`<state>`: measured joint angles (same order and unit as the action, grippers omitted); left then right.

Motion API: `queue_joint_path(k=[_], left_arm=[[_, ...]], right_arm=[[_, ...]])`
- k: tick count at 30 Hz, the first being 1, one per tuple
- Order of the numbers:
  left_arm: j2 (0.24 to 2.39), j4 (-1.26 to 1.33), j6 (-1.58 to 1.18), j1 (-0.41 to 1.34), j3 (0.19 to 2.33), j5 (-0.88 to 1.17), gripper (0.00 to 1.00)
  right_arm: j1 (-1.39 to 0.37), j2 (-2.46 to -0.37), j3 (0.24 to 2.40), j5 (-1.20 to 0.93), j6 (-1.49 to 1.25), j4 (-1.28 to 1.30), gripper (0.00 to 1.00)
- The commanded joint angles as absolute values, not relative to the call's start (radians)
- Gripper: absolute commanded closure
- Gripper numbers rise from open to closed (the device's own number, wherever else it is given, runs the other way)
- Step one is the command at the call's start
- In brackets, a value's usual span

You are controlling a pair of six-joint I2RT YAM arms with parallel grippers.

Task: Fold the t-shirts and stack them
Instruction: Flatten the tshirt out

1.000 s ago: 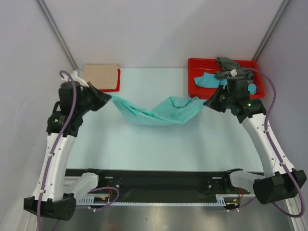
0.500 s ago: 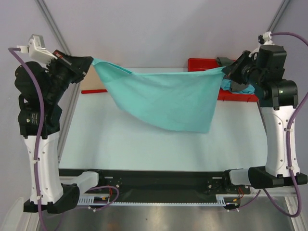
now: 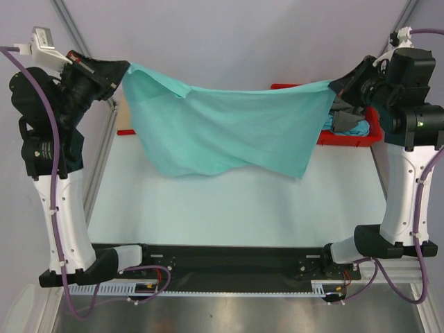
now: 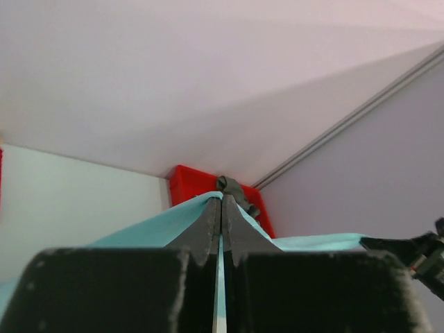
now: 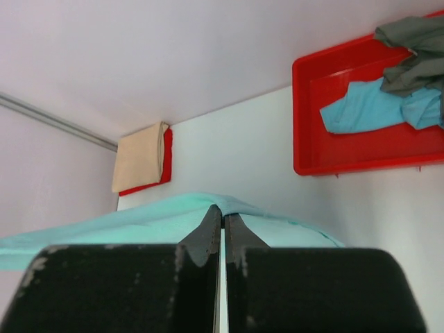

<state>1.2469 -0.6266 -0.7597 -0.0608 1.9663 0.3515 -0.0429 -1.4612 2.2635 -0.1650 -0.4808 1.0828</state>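
Observation:
The mint-green t-shirt [image 3: 229,132] hangs spread in the air between both arms, high above the table. My left gripper [image 3: 123,69] is shut on its left top corner; the cloth shows pinched between the jaws in the left wrist view [image 4: 221,201]. My right gripper [image 3: 334,86] is shut on its right top corner, seen in the right wrist view [image 5: 223,211]. A beige t-shirt [image 5: 141,157] lies folded on a red t-shirt [image 5: 167,156] at the far left. A turquoise-blue t-shirt [image 5: 368,107] and a grey t-shirt [image 5: 413,52] lie crumpled in the red tray [image 5: 312,132].
The red tray [image 3: 374,128] stands at the table's far right, partly behind the hanging shirt. The white table [image 3: 236,208] lies below the shirt. Grey walls and metal frame posts [image 3: 73,31] close the back and sides.
Both arms rose from low over the table and moved apart. The mint-green shirt went from a slack bundle between the grippers to a spread sheet held up in the air.

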Motion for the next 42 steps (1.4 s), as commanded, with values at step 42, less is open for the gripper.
queue_joint_path(k=[42], left_arm=[[1.043, -0.474, -0.743, -0.104, 2.135, 0.772, 1.0]], right_arm=[[-0.041, -1.083, 2.126, -0.429, -0.466, 1.135, 1.0]])
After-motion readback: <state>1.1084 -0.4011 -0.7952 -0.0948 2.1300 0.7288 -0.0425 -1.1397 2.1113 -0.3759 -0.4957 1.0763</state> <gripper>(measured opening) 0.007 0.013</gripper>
